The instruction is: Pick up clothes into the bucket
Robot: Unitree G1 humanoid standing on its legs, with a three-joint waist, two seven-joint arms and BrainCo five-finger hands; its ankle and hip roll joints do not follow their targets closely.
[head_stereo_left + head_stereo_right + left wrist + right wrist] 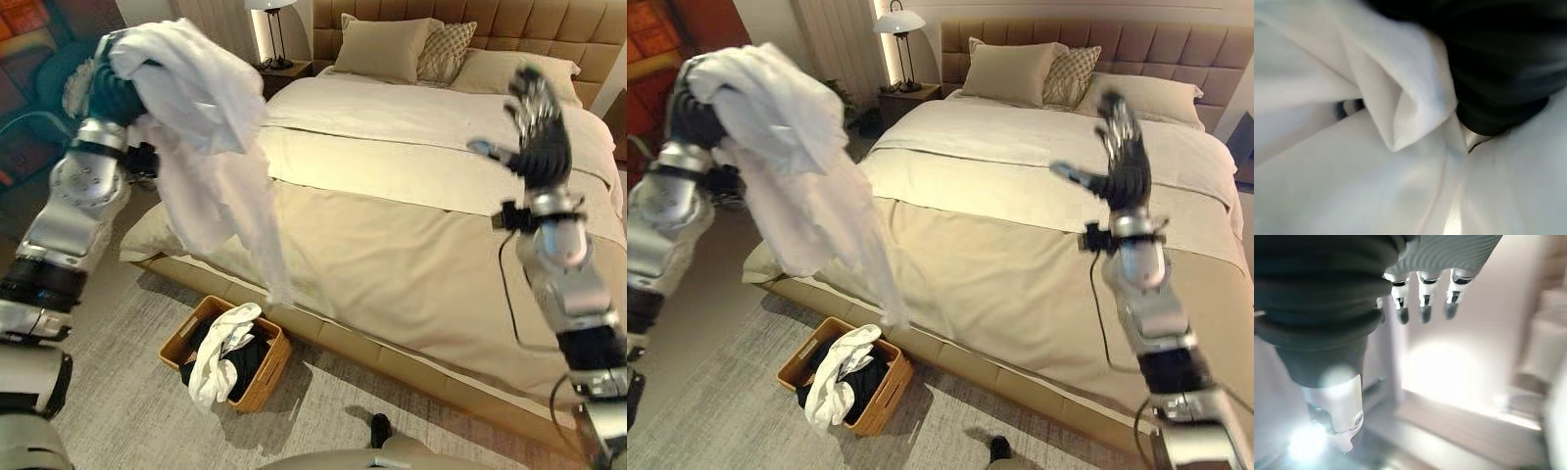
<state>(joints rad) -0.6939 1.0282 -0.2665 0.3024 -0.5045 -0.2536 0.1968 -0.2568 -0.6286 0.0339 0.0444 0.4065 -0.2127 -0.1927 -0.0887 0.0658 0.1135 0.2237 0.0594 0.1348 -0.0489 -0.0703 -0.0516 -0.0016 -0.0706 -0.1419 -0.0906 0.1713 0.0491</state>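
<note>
White shirt (pixel 201 147) hangs from the raised left hand (pixel 110 90), whose fingers I cannot see, above the half-full bucket (pixel 263 377); right hand (pixel 537 137) is spread, holding nothing.

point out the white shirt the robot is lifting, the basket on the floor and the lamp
white shirt (pixel 211 166), left eye view, middle of the hanging cloth
basket (pixel 270 373), left eye view, its right outer wall
lamp (pixel 898 22), right eye view, on the shade
</note>
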